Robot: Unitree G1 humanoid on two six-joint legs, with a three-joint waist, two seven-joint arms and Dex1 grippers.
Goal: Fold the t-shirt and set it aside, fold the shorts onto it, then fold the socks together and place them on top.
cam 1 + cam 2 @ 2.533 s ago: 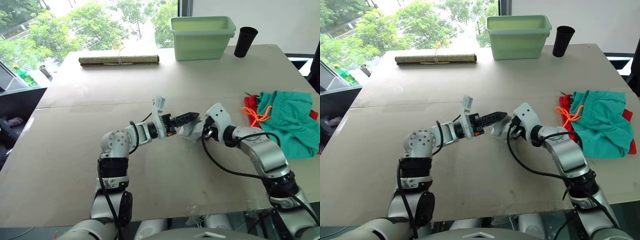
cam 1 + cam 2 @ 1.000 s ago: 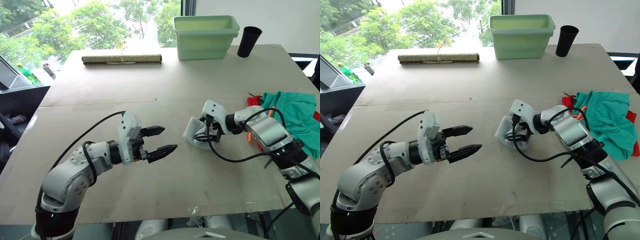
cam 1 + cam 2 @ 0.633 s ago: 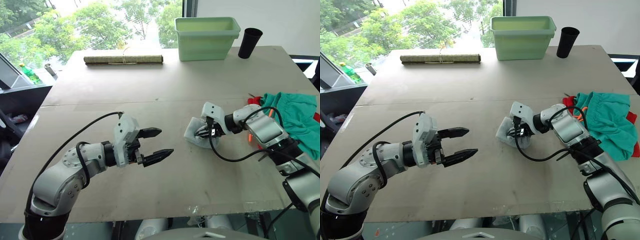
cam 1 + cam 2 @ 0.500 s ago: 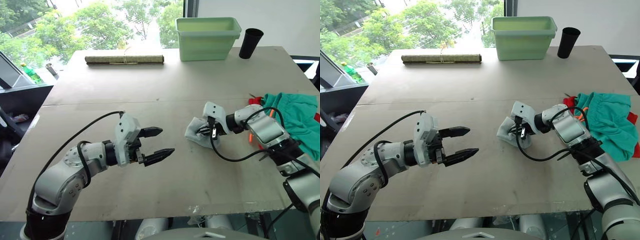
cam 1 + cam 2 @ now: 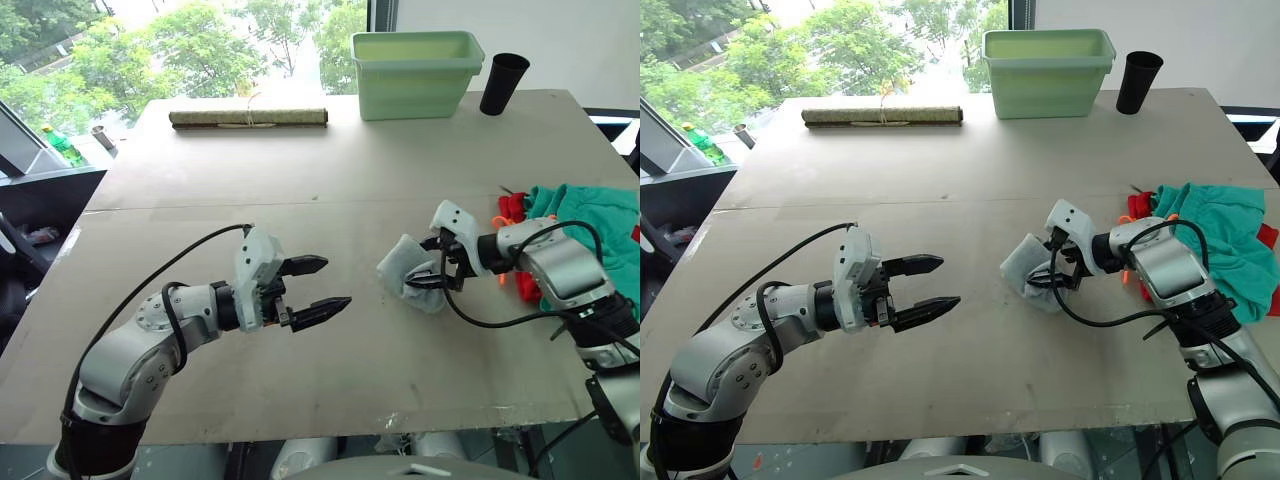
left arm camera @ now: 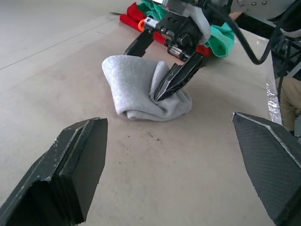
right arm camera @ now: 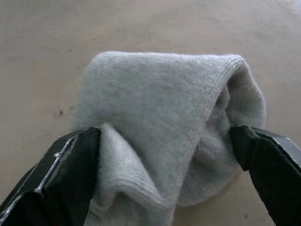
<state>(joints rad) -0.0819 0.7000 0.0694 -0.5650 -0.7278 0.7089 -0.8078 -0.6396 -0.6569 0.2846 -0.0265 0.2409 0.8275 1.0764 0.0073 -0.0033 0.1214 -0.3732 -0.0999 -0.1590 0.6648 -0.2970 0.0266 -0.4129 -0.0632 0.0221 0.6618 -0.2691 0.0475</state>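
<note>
The socks point(image 5: 406, 270) lie bundled as one pale grey lump on the table, right of centre. My right gripper point(image 5: 430, 265) is open and straddles them from the right. One finger point(image 7: 56, 183) rests against each side of the lump, and the socks point(image 7: 164, 117) stay on the table. My left gripper point(image 5: 333, 283) hangs open and empty a short way left of the socks point(image 6: 141, 92). The teal shorts point(image 5: 590, 215) lie crumpled at the right edge, on top of the red t-shirt point(image 5: 512, 208), of which just the edges show.
A pale green tub point(image 5: 418, 60) and a black cup point(image 5: 498, 84) stand at the table's far edge. A rolled mat point(image 5: 248, 118) lies at the far left. Bare tabletop stretches between my two grippers and toward the near edge.
My right gripper, pinched into the socks half a second ago, has opened again and drawn back slightly to the right. The left gripper has stayed open and, after swinging out to the left, nearly still.
</note>
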